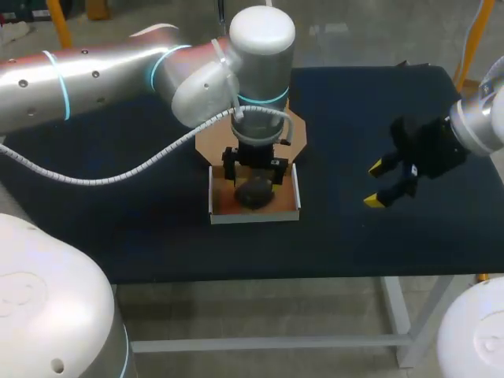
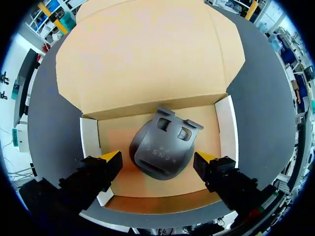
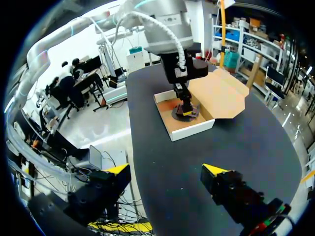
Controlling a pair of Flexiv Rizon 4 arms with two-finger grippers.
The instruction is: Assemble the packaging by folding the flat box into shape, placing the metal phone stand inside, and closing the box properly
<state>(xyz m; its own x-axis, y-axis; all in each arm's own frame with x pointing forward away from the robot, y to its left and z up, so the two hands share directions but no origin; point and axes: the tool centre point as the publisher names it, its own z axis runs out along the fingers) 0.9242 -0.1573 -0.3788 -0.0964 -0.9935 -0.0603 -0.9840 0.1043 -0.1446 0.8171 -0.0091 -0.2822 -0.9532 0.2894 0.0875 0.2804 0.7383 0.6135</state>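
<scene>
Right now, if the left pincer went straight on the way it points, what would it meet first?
Probably the box floor: the left pincer is open, straddling the phone stand. Depth is unclear, so the stand may come first.

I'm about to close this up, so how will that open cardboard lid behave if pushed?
The lid looks like thin cardboard lying flat, so it probably flexes rather than staying stiff. It joins the box along one crease, so a push should swing it there. Being light, the whole box may slide.

Left gripper [image 1: 253, 175] over the stand [image 1: 254, 194] — inside the open box [image 1: 252, 216].
</scene>
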